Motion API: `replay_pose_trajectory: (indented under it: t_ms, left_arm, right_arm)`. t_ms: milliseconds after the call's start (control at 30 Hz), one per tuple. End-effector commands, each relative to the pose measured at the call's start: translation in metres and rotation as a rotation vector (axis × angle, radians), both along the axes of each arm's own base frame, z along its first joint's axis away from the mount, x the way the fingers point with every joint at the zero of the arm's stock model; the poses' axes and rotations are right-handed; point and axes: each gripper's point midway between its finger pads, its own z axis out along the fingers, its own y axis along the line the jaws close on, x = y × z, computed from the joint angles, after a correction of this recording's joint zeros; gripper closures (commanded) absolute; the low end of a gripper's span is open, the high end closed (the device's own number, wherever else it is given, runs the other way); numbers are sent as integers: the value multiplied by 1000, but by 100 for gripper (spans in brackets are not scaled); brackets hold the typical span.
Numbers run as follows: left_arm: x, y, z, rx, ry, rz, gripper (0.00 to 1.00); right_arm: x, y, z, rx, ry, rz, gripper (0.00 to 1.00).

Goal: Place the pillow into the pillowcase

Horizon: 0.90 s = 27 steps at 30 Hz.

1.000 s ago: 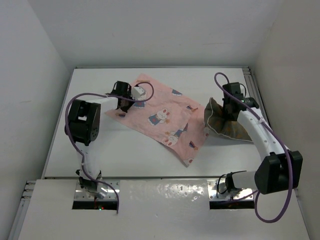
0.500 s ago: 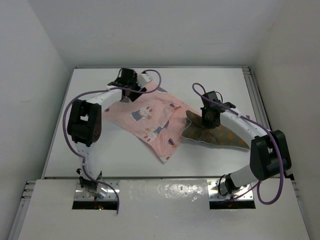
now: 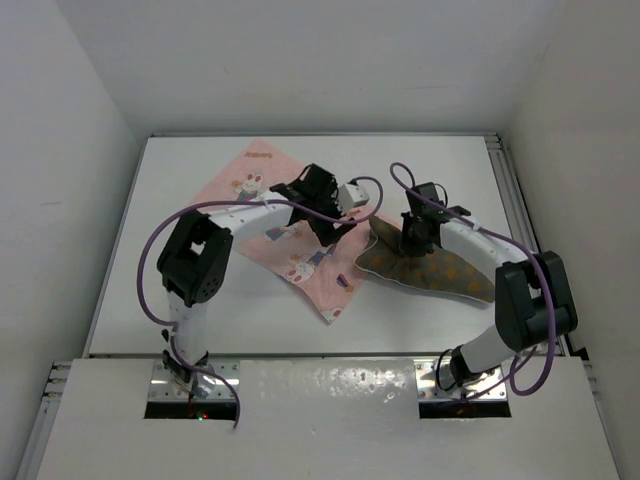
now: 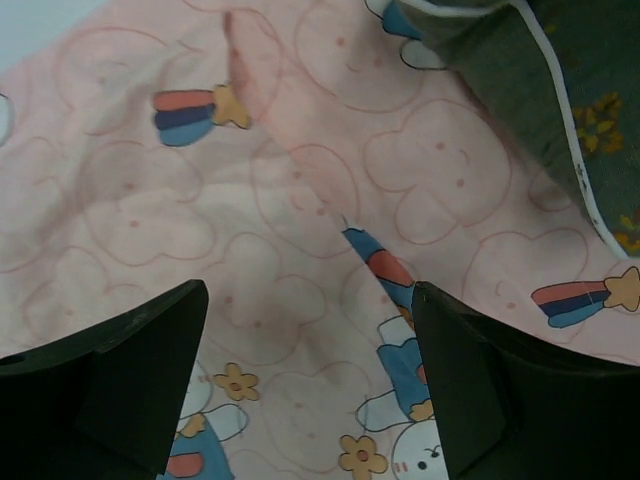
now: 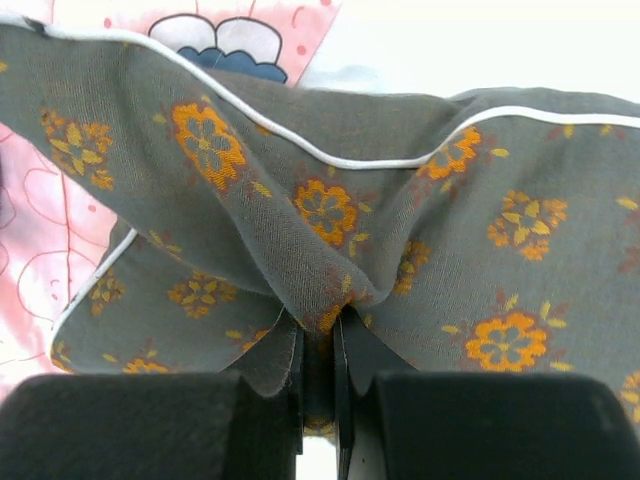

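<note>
Top external view: pillow (image 3: 430,272) right of centre, left corner overlapping the pillowcase (image 3: 305,272); right gripper (image 5: 318,340) clamped on a pinch of pillow fabric, left gripper (image 4: 308,300) jaws apart above the case, advised to take only its upper layer

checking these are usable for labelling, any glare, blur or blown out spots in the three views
Top external: soft even light, faint shadows, glare only on the shiny panel at the near edge. Left wrist: pillowcase print sharp, left hand dark and featureless. Right wrist: pillow weave crisp, table washed out white, right hand nearly black.
</note>
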Motion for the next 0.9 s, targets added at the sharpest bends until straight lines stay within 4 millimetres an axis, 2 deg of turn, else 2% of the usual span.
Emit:
replay_pose_trajectory:
  t_ms: [0, 100, 133, 233, 267, 300, 400, 433, 500, 533, 633, 667, 733, 767, 867]
  left_arm:
    - [-2, 1, -20, 60, -13, 50, 19]
    - [8, 14, -42, 130, -53, 106, 20]
    - [13, 20, -45, 156, -68, 130, 22]
    - [18, 22, -52, 172, -65, 150, 31]
    - [17, 21, -53, 171, -58, 147, 37]
    - [15, 20, -54, 168, -49, 135, 38]
    - [14, 13, -50, 137, -42, 107, 54]
    - [15, 12, -49, 135, -43, 107, 67]
    - [17, 12, -45, 128, -43, 108, 78]
    - [19, 14, -43, 126, -43, 114, 89]
    - [27, 16, -26, 115, -41, 146, 100]
    - [31, 14, -9, 98, -38, 161, 100]
    - [32, 10, 10, 49, -15, 174, 100]
    - [34, 6, 28, 16, -3, 188, 100]
    - [23, 0, 47, -38, 44, 146, 100]
  right_arm:
    - [5, 16, -5, 77, -27, 13, 100]
    - [-3, 17, -11, 89, -18, 22, 100]
    - [-6, 16, -13, 89, -15, 24, 100]
    - [-12, 13, -18, 81, -3, 29, 100]
    - [-12, 13, -18, 82, -6, 30, 100]
    - [-12, 12, -18, 81, -8, 27, 100]
    - [-15, 11, -23, 87, -2, 19, 100]
    - [-16, 11, -24, 89, 2, 18, 100]
    - [-16, 11, -25, 91, 4, 13, 100]
    - [-16, 11, -26, 90, 5, 12, 100]
    - [-14, 10, -23, 85, -6, 10, 100]
    - [-14, 10, -20, 72, -10, 29, 100]
    - [-10, 10, -11, 17, -33, 80, 100]
    - [-6, 11, -5, 0, -50, 94, 100]
    - [8, 22, 20, -18, -121, 157, 100]
